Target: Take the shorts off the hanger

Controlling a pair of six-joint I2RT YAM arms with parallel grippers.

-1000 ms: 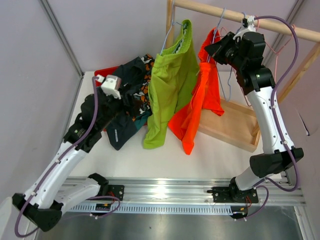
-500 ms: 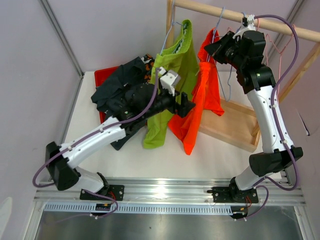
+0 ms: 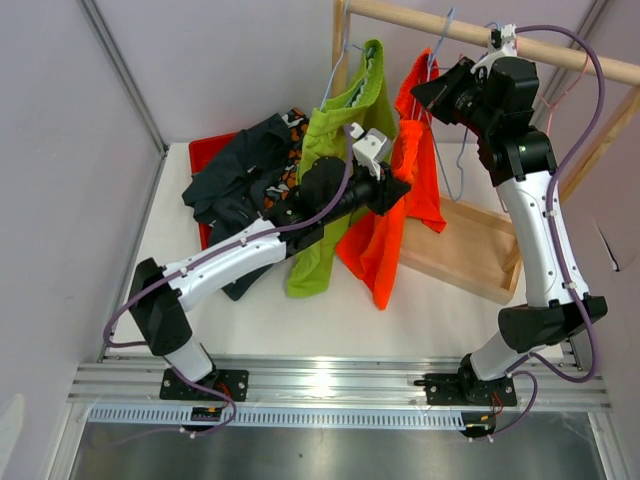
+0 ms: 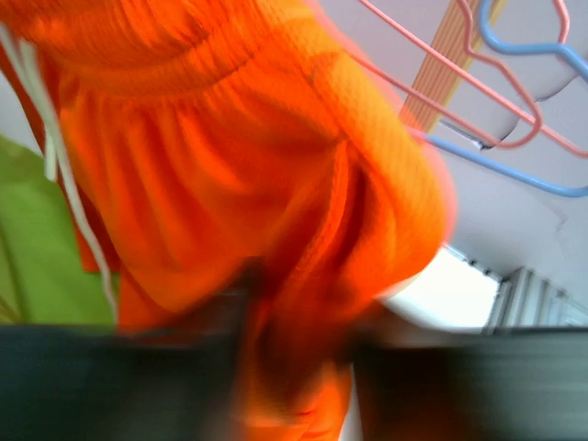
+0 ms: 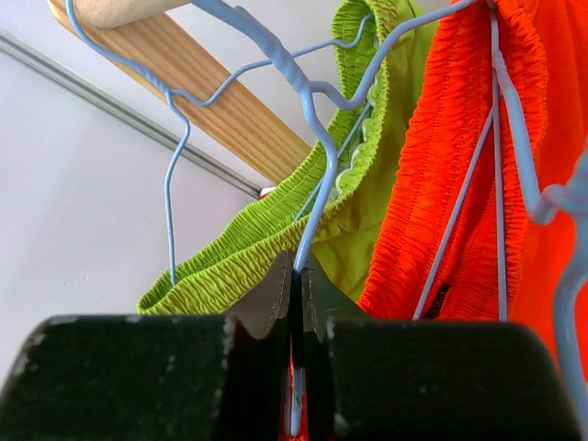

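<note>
The bright orange shorts (image 3: pixel 385 250) hang on a blue wire hanger (image 5: pixel 317 165) from the wooden rail (image 3: pixel 430 25), next to the lime green shorts (image 3: pixel 335 180) on a hanger of their own. My left gripper (image 3: pixel 397 190) reaches across the lime pair to the orange shorts. In the blurred left wrist view, orange fabric (image 4: pixel 230 165) is bunched between its fingers, and the left gripper (image 4: pixel 299 331) is closing on it. High by the rail, my right gripper (image 3: pixel 425 95) is shut on the blue hanger's wire, pinched between the pads of the right gripper (image 5: pixel 298 276).
Dark navy shorts (image 3: pixel 235 180) and camouflage shorts (image 3: pixel 290 150) lie heaped on a red tray (image 3: pixel 205 150) at the back left. The rack's wooden base (image 3: pixel 465 255) lies at the right. Empty pink and blue hangers (image 4: pixel 478 110) hang further along the rail.
My left arm swung from the pile on the left across to the orange shorts, and its jaws went from wide open to partly open, still closing on the fabric. The right arm barely moved.
</note>
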